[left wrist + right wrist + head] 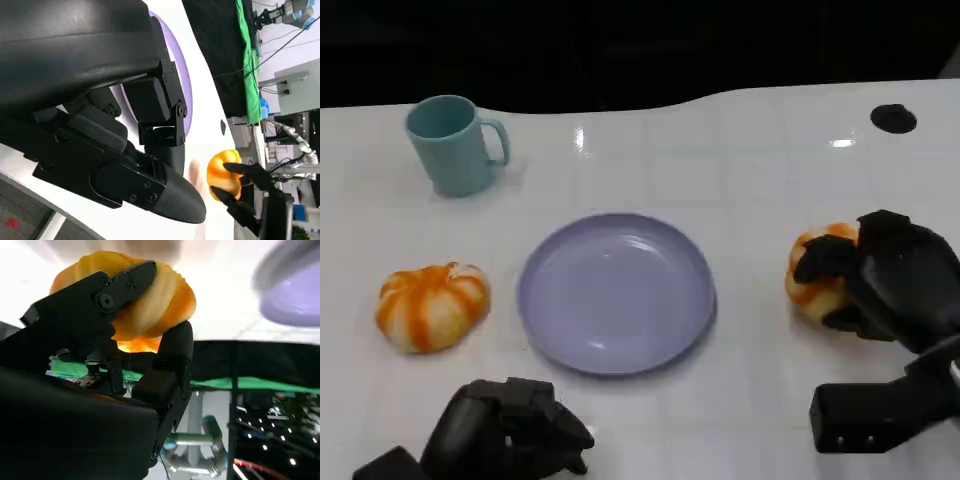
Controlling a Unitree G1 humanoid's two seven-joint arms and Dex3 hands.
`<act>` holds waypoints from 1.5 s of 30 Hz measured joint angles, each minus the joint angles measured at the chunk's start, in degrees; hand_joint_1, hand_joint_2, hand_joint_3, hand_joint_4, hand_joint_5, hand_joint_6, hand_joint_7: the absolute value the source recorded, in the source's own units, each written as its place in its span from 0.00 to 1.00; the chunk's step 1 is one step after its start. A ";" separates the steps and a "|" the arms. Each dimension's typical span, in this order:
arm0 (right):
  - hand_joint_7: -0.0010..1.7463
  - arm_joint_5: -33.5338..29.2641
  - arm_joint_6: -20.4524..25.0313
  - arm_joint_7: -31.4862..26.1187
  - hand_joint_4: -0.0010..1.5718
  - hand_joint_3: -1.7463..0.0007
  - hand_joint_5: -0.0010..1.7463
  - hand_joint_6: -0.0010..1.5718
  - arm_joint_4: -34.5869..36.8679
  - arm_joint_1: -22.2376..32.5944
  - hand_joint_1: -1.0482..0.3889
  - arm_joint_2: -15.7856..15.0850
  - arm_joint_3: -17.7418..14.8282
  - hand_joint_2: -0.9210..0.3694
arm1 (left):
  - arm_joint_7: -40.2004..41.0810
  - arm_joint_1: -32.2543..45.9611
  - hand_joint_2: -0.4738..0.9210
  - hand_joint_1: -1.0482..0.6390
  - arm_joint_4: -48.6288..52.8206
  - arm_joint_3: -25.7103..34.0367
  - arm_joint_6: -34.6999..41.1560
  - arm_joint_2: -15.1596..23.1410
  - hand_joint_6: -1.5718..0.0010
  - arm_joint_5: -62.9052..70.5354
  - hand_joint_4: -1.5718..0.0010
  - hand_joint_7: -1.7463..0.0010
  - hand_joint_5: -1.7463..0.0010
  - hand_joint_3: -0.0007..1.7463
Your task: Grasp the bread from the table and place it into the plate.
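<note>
Two orange-and-white pumpkin-shaped breads lie on the white table. My right hand (892, 285) grips the right-hand bread (815, 282) just right of the lilac plate (550, 300). Its black fingers (125, 285) wrap that bread (150, 300) from both sides, as the left wrist view also shows (222, 172). Whether this bread is off the table I cannot tell. The other bread (432, 305) sits alone left of the plate. Holding nothing, my left hand (510, 430) rests low near the table's front edge, below the plate, with its fingers (150, 145) loosely bent.
A teal mug (453, 145) stands at the back left. A small black round mark (893, 118) lies at the back right. The table's far edge borders a dark background. The plate's rim shows in both wrist views (186, 85) (295, 297).
</note>
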 measured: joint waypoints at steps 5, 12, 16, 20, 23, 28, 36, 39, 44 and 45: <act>0.79 1.39 -2.17 0.16 0.69 0.46 0.97 0.65 -6.09 1.52 0.81 0.90 -0.41 0.49 | 0.00 0.03 0.99 0.00 -0.03 -0.01 0.08 -0.07 0.17 -0.07 0.24 0.60 0.43 0.00; 0.85 3.67 -6.00 0.48 0.69 0.11 1.00 0.62 -8.27 1.10 0.77 4.96 -0.44 0.69 | 0.00 0.02 0.97 0.00 -0.07 -0.04 0.48 -0.29 0.17 -0.15 0.23 0.61 0.43 0.00; 0.82 4.16 -6.83 0.79 0.69 0.08 1.00 0.64 -7.83 -0.49 0.75 7.65 -0.22 0.70 | 0.00 -0.03 0.97 0.00 -0.07 -0.04 0.74 -0.61 0.17 -0.29 0.23 0.61 0.43 0.00; 0.86 4.27 -8.46 0.69 0.70 0.07 1.00 0.63 -5.14 -2.77 0.73 10.47 0.36 0.71 | 0.46 -0.13 0.98 0.00 0.02 -0.02 0.56 -0.76 0.17 0.12 0.23 0.61 0.43 0.01; 0.89 4.19 -9.55 0.48 0.69 0.08 1.00 0.60 -2.63 -4.58 0.72 13.29 1.89 0.70 | 0.73 -0.29 0.98 0.00 0.08 -0.06 0.50 -0.79 0.16 0.23 0.23 0.61 0.43 0.00; 0.92 4.19 -10.40 0.93 0.68 0.12 1.00 0.57 0.64 -7.00 0.70 16.56 3.69 0.67 | 0.90 -0.35 0.98 0.00 0.08 -0.17 0.51 -0.80 0.16 0.39 0.24 0.61 0.43 0.00; 0.92 4.27 -10.74 0.74 0.65 0.16 1.00 0.53 9.42 -11.19 0.70 21.88 5.64 0.60 | 1.04 -0.38 0.97 0.00 0.07 -0.49 1.10 -1.07 0.16 0.32 0.24 0.61 0.43 0.00; 0.62 4.86 -10.53 0.99 0.62 0.23 0.94 0.63 12.47 -12.39 0.70 23.27 5.75 0.53 | 1.03 -0.39 0.97 0.00 0.06 -0.53 1.10 -1.11 0.16 0.27 0.24 0.61 0.43 0.00; 0.12 6.56 -10.30 3.53 0.47 0.50 0.52 0.57 15.34 -13.08 0.62 23.89 5.78 0.36 | 1.11 -0.39 0.97 0.00 0.03 -0.62 1.27 -1.24 0.15 0.30 0.24 0.61 0.43 0.00; 0.09 6.71 -10.29 4.24 0.44 0.51 0.46 0.55 15.59 -13.16 0.61 23.89 5.79 0.35 | 1.21 -0.38 0.97 0.00 0.02 -0.65 1.28 -1.25 0.15 0.32 0.24 0.61 0.43 0.00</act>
